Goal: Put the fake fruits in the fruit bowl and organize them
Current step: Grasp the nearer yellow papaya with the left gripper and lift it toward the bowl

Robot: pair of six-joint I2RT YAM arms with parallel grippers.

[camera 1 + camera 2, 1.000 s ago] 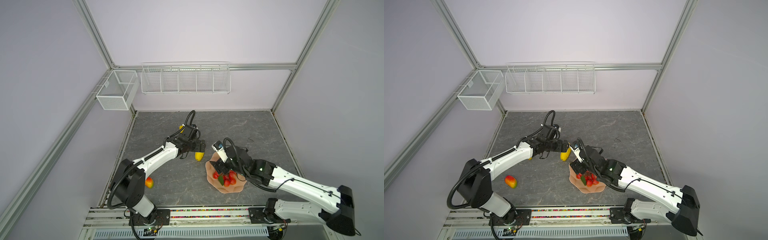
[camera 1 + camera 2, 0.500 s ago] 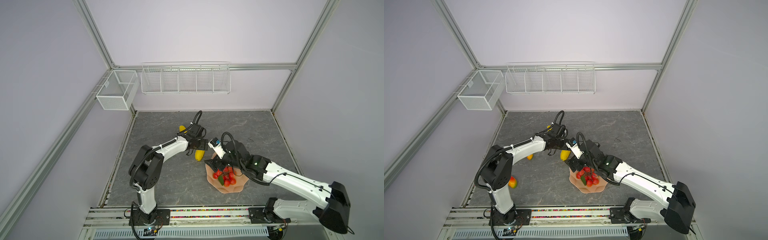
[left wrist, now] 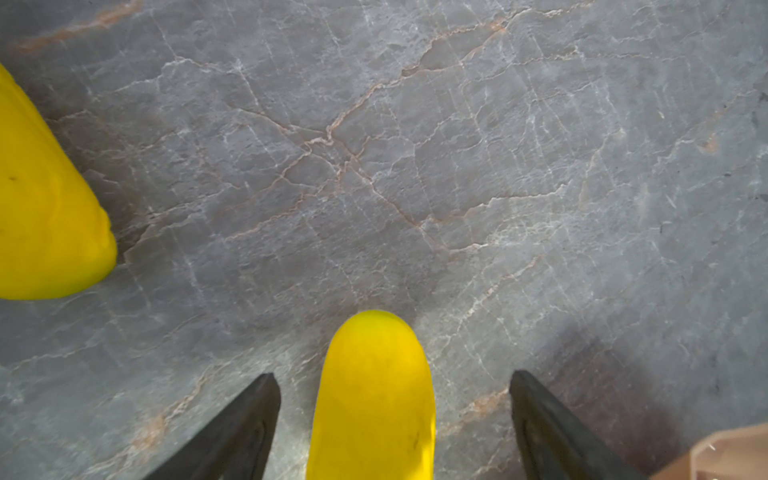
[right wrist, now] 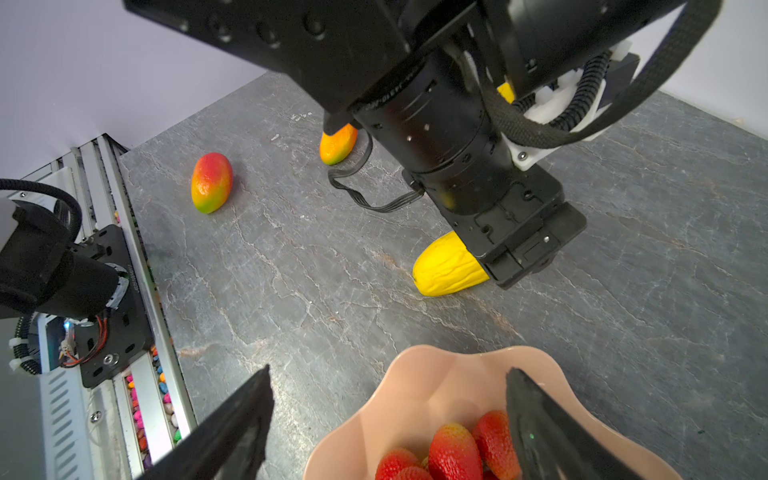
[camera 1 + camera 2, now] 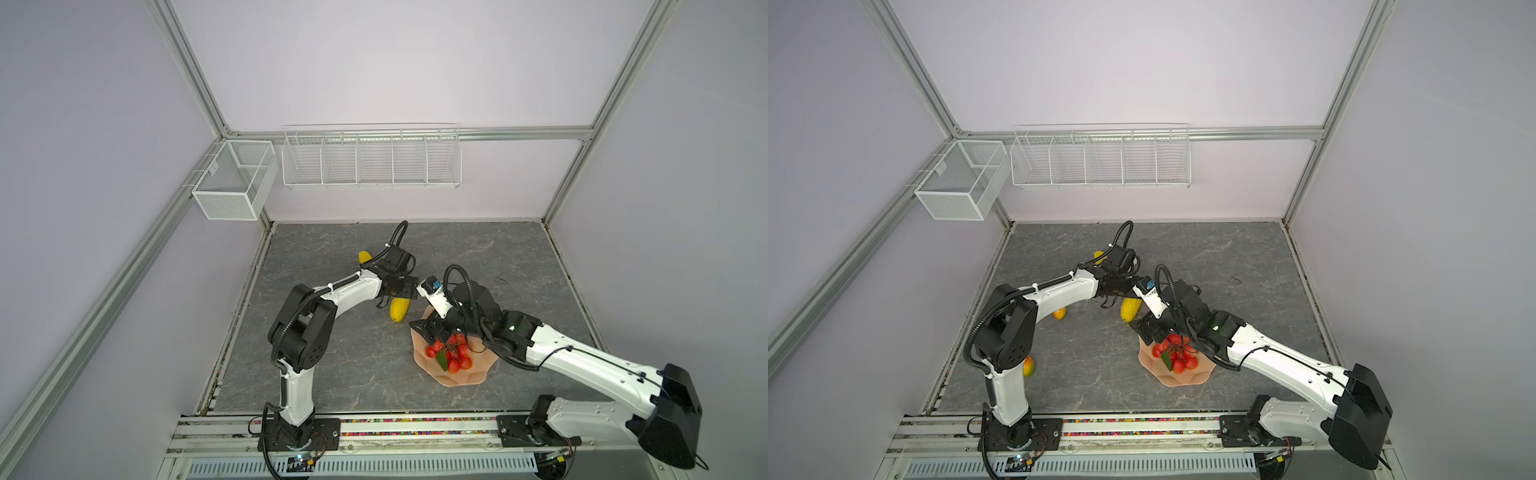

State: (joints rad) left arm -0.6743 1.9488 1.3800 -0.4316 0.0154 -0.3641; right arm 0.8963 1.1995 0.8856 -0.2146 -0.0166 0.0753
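— Since the grey counter [image 5: 353, 382] carries most of the fruit loose, how far along is the job?
— Early, I'd judge. The pink fruit bowl [image 5: 473, 374] sits right of centre, low in both top views. Only the red berry cluster [image 5: 451, 353] lies in it.
— And the arms?
— The right hand [image 4: 388, 370] hangs over the bowl's rim, fingers spread wide, holding nothing. The left hand [image 3: 391, 374] is low over the near yellow fruit [image 3: 372, 395], which lies just up and left of the bowl. Its jaws stand either side of the fruit with a gap on both sides, so it is open, not gripping.
— So picking that one is the step in hand?
— It looks so. The next move calls for closing squarely on the ribbed body, lifting, and carrying it the short way to the bowl's free part. The right arm crowds that spot and needs a wide berth.
— And after that?
— The second yellow fruit [image 5: 365, 257], just above the left wrist in a top view. Then one mango [image 5: 1059, 313] under the left forearm and the other mango [image 5: 1027, 366] by that arm's base, both half hidden.
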